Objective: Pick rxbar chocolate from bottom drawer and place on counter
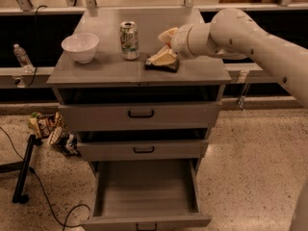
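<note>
The rxbar chocolate (161, 66), a flat black bar, lies flat on the grey counter (106, 66), right of the middle. My gripper (164, 46) hangs just over it, coming in from the right. Its jaws stand apart: the lower finger (162, 57) rests on or just above the bar, and the upper finger (168, 33) is well clear of it. The bottom drawer (144, 189) is pulled out at the foot of the cabinet and its grey floor is bare.
A soda can (129, 40) stands just left of the gripper and a white bowl (80, 47) sits at the counter's left. Snack bags (48, 129) and a black cable (43, 196) lie on the floor at left. A water bottle (21, 57) stands on the ledge.
</note>
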You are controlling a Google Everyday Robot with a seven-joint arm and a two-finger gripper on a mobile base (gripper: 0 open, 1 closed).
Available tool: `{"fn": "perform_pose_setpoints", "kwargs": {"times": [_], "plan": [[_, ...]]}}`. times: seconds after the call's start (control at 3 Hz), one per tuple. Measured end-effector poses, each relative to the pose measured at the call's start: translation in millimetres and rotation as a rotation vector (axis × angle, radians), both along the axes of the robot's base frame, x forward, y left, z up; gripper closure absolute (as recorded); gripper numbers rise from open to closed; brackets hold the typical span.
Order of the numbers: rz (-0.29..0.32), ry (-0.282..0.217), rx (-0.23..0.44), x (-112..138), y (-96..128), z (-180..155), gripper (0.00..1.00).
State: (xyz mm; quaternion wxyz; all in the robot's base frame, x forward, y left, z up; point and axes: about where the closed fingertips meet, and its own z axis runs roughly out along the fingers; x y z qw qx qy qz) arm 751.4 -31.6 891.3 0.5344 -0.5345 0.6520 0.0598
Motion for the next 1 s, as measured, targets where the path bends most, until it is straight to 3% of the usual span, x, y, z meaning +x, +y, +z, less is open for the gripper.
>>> {"fn": "perform_pose_setpoints", "kwargs": {"times": [0.33,1.0], "plan": [[-0.036,-0.014,0.022,-2.4,-10.4,5.7,0.00],[-0.194,-0.115,0.123,-19.2,-68.3,41.4,0.00]]}}
